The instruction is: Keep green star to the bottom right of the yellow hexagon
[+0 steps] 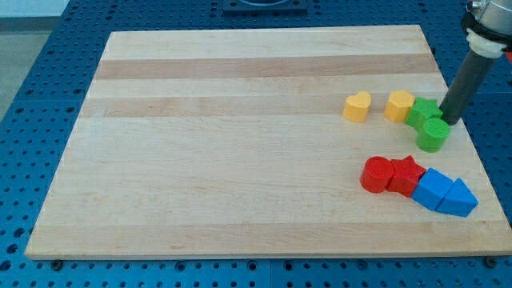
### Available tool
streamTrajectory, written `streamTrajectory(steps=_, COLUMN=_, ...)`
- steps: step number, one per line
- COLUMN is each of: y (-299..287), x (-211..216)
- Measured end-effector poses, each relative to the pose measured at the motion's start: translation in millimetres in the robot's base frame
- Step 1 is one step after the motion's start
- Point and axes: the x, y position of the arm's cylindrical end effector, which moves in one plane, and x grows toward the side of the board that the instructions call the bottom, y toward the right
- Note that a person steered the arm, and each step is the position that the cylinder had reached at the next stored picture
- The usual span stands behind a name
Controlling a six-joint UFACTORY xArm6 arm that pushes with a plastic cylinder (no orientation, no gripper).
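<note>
The green star (422, 112) lies on the wooden board (240, 144) at the view's right, touching the lower right side of the yellow hexagon (399, 105). A green cylinder (433, 134) sits just below the star, touching it. My tip (448, 120) is down at the star's right edge, just above the green cylinder, and seems to touch the star.
A yellow heart (358, 106) lies left of the hexagon. Lower right, a red cylinder (374, 174), a red star (406, 174), a blue cube (433, 189) and a blue triangle (458, 198) lie in a touching row. The board's right edge is close.
</note>
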Motion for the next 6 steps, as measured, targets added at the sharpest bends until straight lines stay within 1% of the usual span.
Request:
streamTrajectory(steps=1, y=-1.0, x=0.0)
streamTrajectory(steps=2, y=-34.8, x=9.9)
streamTrajectory(steps=4, y=-41.3, x=10.1)
streamTrajectory(steps=5, y=-35.6, x=5.5)
streamTrajectory(steps=6, y=-36.9, x=28.5)
